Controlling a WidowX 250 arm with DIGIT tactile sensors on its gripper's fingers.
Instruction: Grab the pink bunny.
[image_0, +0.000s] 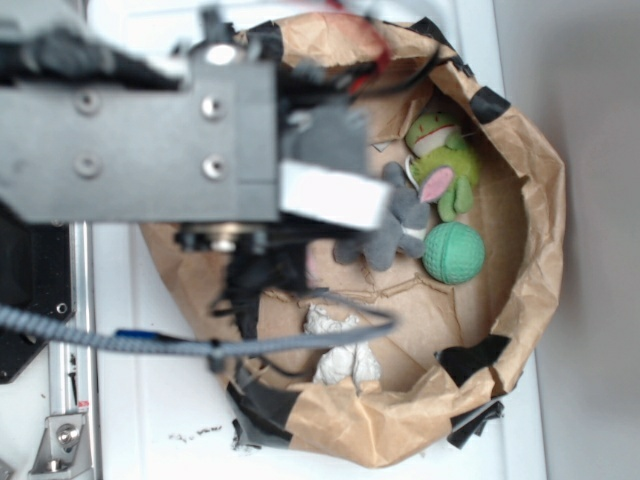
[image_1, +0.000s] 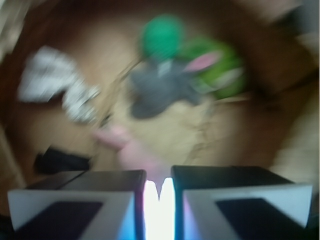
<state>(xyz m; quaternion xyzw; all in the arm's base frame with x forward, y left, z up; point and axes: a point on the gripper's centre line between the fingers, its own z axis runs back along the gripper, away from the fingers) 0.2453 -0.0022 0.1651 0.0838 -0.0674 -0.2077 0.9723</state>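
Because the wrist view is blurred, every reading here is rough.
Setting: a brown paper bag (image_0: 530, 200) lies open on a white tabletop (image_0: 150, 420), toys scattered inside.
Bunny: the pink bunny (image_1: 122, 145) shows in the wrist view as a pale pink smear, just ahead of the claw and between it and the grey rabbit (image_1: 160, 90); in the exterior view only a pink sliver (image_0: 316, 262) peeks past the arm.
Claw: the claw (image_1: 159, 192) looks nearly clenched, its two pads almost meeting with a thin bright slit between; whether pink fur is pinched there I cannot tell.
Neighbours: the frog (image_0: 447, 160) and green ball (image_0: 454, 252) sit beyond the rabbit; a white crumpled thing (image_0: 338, 345) lies to one side, apart from the bunny.
Step in hand: moving above the bag, by my judgement.
Doing it well: keep the pads centred on the plump body rather than a floppy ear, which may slip; squeeze firmly since plush yields; stay clear of the rabbit's leg; lift straight up so the bag wall does not snag.
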